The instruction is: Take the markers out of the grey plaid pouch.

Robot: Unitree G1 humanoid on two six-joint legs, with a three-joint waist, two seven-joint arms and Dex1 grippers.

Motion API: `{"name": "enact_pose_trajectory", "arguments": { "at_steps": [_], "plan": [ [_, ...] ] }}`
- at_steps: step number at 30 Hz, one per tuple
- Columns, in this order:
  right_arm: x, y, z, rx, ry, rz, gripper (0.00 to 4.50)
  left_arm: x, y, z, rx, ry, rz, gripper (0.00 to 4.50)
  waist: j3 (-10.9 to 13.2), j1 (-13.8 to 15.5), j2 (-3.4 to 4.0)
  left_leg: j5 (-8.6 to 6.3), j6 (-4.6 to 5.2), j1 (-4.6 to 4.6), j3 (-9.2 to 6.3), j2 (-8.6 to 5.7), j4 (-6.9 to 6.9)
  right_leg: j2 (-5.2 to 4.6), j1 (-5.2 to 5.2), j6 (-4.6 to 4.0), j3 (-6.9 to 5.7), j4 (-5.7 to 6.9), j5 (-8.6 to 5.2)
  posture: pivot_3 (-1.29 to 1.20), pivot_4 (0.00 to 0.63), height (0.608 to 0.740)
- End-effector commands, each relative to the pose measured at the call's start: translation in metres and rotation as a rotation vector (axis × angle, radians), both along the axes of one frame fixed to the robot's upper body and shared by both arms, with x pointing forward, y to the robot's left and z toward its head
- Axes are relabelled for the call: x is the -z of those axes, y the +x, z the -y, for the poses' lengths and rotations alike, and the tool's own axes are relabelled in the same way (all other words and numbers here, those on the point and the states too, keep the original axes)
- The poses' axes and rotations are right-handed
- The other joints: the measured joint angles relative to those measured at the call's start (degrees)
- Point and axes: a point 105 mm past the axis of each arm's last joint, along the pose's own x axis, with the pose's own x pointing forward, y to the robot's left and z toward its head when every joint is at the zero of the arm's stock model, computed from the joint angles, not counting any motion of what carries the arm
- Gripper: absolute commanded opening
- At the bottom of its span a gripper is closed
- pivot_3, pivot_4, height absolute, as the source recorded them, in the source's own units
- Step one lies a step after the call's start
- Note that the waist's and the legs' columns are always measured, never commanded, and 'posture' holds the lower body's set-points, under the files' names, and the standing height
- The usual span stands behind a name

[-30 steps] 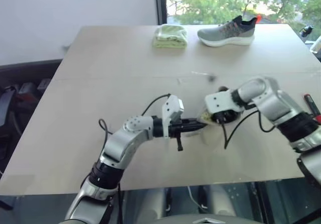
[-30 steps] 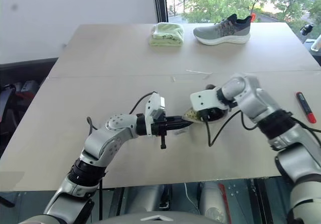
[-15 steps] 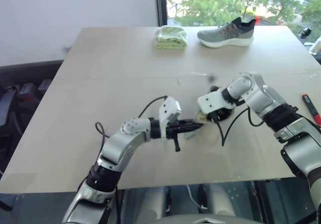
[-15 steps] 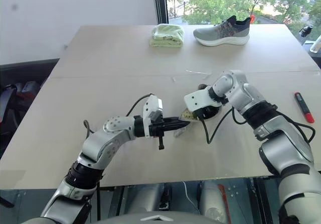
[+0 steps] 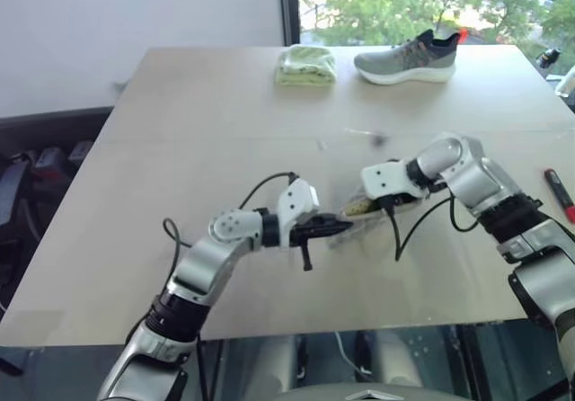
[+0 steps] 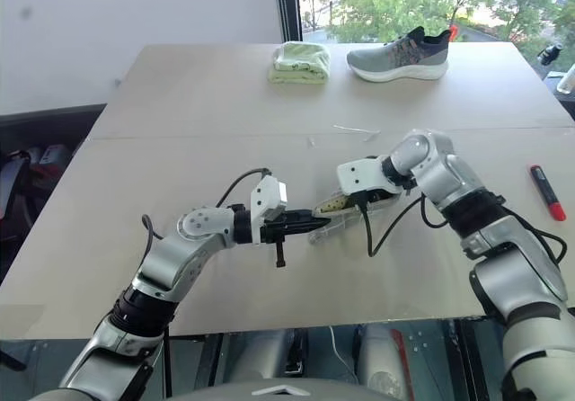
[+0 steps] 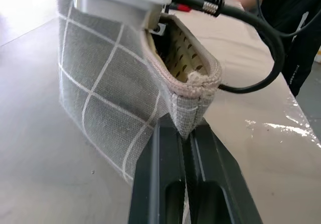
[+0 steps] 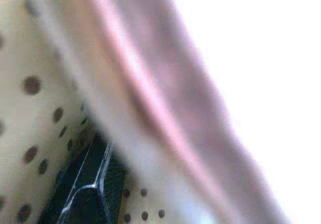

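Since a second ago, the left gripper (image 7: 188, 133) has drawn slightly leftward, pressed together on the corner seam of the grey plaid pouch (image 7: 105, 98), stretching its mouth mid-tabletop (image 5: 180, 149). Further right, the right gripper (image 6: 346, 205) reaches inside the pouch's dotted yellowish lining, fingers partly spread. A red marker (image 6: 544, 191) lies near the right edge.

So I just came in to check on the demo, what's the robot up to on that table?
It is working on the grey plaid pouch near the middle of the table. The left claw is shut on the pouch's end seam, holding the mouth up, while the right claw reaches into the opening with its fingers inside the dotted yellowish lining. One red marker already lies by the table's right edge. A folded green cloth and a grey sneaker sit at the far side.
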Motion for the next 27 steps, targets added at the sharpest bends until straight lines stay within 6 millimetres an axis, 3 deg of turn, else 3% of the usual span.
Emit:
{"name": "enact_pose_trajectory", "arguments": {
  "at_steps": [1,5,8,19,20,24,25,27],
  "plan": [
    [-0.014,0.003,0.016,0.067,0.019,0.027,2.72,0.001,0.003,-0.009,-0.016,0.031,0.018,0.00,0.01,0.02,0.00,0.00,0.00,-0.02,0.01,0.00,-0.02,0.00,-0.02,0.00,0.00,0.00,0.00,0.00,0.150,0.740],
    [-0.018,0.002,0.014,0.079,0.042,0.052,2.72,-0.004,0.001,-0.009,-0.011,0.028,0.032,0.00,0.02,0.04,0.00,0.00,0.00,-0.03,0.00,0.00,-0.05,0.01,-0.04,0.00,-0.01,0.00,0.00,0.00,0.150,0.740],
    [-0.011,0.001,0.014,0.087,0.033,0.064,1.69,-0.007,-0.001,-0.010,-0.008,0.016,0.028,0.00,0.02,0.06,0.00,0.00,0.00,-0.03,0.00,0.00,-0.04,0.01,-0.04,0.00,-0.01,0.00,0.00,0.00,0.150,0.740],
    [-0.002,0.001,0.007,0.063,0.009,0.077,1.69,-0.009,-0.002,-0.012,-0.024,0.017,0.027,0.00,0.03,-0.06,0.00,0.00,0.01,-0.02,0.03,0.05,-0.03,0.08,-0.04,0.01,0.00,0.00,-0.01,0.00,0.150,0.740],
    [-0.001,0.001,0.007,0.061,0.008,0.074,1.30,-0.009,-0.002,-0.013,-0.027,0.016,0.025,0.00,0.03,-0.08,0.00,0.00,0.01,-0.02,0.03,0.07,-0.03,0.10,-0.04,0.01,0.01,0.00,-0.01,0.00,0.150,0.740],
    [0.001,0.000,0.006,0.055,0.007,0.067,0.63,-0.010,0.000,-0.014,-0.040,0.009,0.019,0.00,0.01,-0.12,-0.02,0.00,0.01,0.02,0.03,0.13,-0.03,0.15,-0.02,0.01,0.01,-0.01,-0.01,0.00,0.150,0.740],
    [0.002,-0.001,0.006,0.053,0.004,0.065,0.28,-0.010,0.001,-0.014,-0.041,0.009,0.018,0.00,0.01,-0.12,-0.02,0.00,0.00,0.02,0.03,0.15,-0.02,0.17,-0.01,0.01,0.01,-0.01,-0.01,0.00,0.150,0.740],
    [0.004,-0.002,0.007,0.049,-0.006,0.060,0.18,-0.010,0.001,-0.015,-0.043,0.009,0.018,0.00,0.01,-0.12,-0.02,0.00,0.00,0.03,0.03,0.15,-0.02,0.17,-0.01,0.01,0.01,0.00,-0.01,0.00,0.150,0.740]
  ]
}}
